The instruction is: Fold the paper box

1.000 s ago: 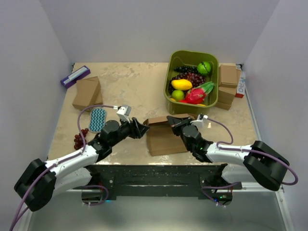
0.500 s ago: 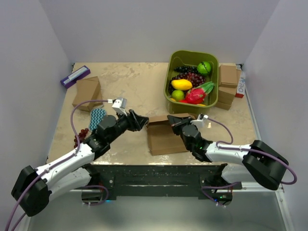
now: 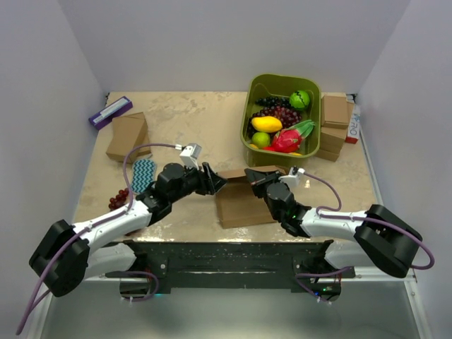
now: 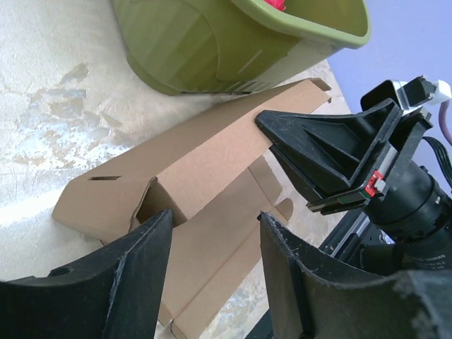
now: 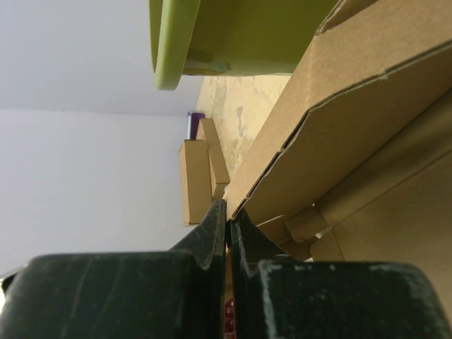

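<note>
The paper box lies flat in front of the green bin, its long rear panel raised at a slant. My right gripper is shut, and its tips touch the top edge of that raised panel. I cannot tell whether cardboard sits between them. The same gripper shows as a black wedge against the panel in the left wrist view. At the box's left end, my left gripper is open. Its fingers hang well above the table with nothing between them.
A green bin of toy fruit stands just behind the box. Small brown boxes sit at the far left and far right. A purple item, a blue patterned sponge and grapes lie on the left.
My left gripper swung back and left away from the box, then returned to its left end, slightly wider open. The right gripper and the raised panel have stayed put.
</note>
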Available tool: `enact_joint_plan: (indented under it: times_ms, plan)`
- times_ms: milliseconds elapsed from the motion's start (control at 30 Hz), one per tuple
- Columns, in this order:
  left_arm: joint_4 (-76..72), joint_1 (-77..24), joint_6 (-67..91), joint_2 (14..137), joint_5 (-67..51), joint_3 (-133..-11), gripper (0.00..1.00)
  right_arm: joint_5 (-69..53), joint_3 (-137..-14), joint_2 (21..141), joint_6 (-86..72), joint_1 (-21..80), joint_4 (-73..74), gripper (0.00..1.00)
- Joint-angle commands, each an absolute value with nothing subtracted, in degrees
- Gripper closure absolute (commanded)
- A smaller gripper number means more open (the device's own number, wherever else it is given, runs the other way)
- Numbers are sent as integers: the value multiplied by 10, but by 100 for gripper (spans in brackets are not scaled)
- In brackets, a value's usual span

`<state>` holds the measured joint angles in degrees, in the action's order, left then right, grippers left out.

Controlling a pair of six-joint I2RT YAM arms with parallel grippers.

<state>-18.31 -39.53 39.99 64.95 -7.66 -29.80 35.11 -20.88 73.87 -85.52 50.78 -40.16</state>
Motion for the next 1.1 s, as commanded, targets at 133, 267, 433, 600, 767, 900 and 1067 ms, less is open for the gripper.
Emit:
enact_joint_plan:
  times_ms: [133,267,433,600,767,900,1067]
  plan:
    - [-228,-397,416,674,-68,-307,42,362,-203,744,-841,511,-339,100]
    - [-267,-397,425,697,-69,-305,43,358,-202,747,-841,511,-342,100]
    - [-314,-397,439,721,-80,-304,49,359,-201,746,-841,512,-344,100]
    - [-321,-398,437,721,-78,-295,50,363,-200,742,-845,511,-339,100]
    - [-267,-397,397,704,-62,-266,40,382,-206,720,-853,511,-297,100]
    - [-195,-397,340,700,-47,-255,38,391,-211,707,-849,511,-284,100]
    - [-119,-397,288,695,18,-271,35,396,-206,703,-853,511,-281,100]
